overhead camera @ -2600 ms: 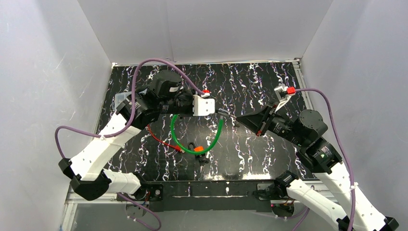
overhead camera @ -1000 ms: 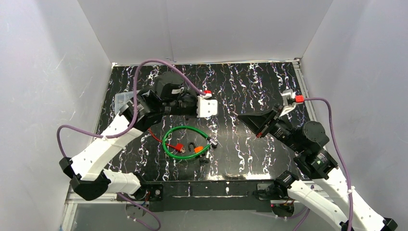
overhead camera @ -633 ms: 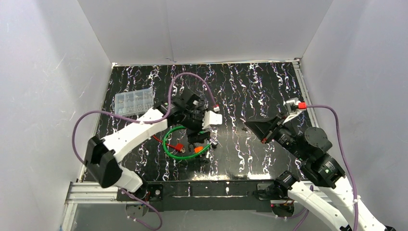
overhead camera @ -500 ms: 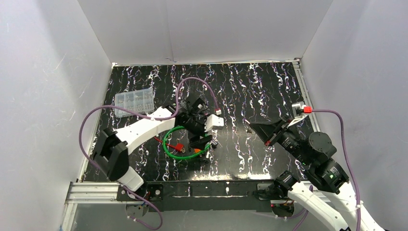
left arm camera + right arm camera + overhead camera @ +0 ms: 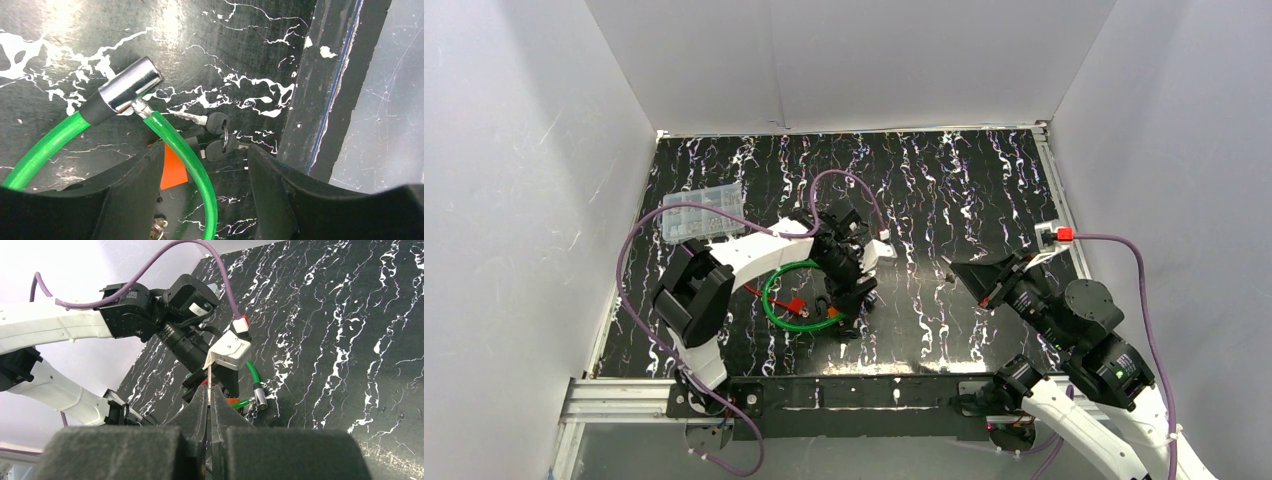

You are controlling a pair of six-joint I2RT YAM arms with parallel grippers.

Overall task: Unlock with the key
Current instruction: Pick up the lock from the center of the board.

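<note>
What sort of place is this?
Probably a robot lab's test booth: plain white walls box in a black marbled table, a left arm and right arm are bolted at its near edge, and a green cable lock with keys lies on it.

Keys (image 5: 218, 123) beside green cable lock (image 5: 176, 143)

You see a cable (image 5: 179, 145) sheathed in glossy green plastic, ending in a polished chrome metal barrel (image 5: 125, 90). The keys (image 5: 216, 123) have matt black plastic heads and bare metal blades. The tabletop (image 5: 240, 45) is smooth, glossy black with white marble-like veining, and the left fingers (image 5: 135, 200) are matt black plastic.
</note>
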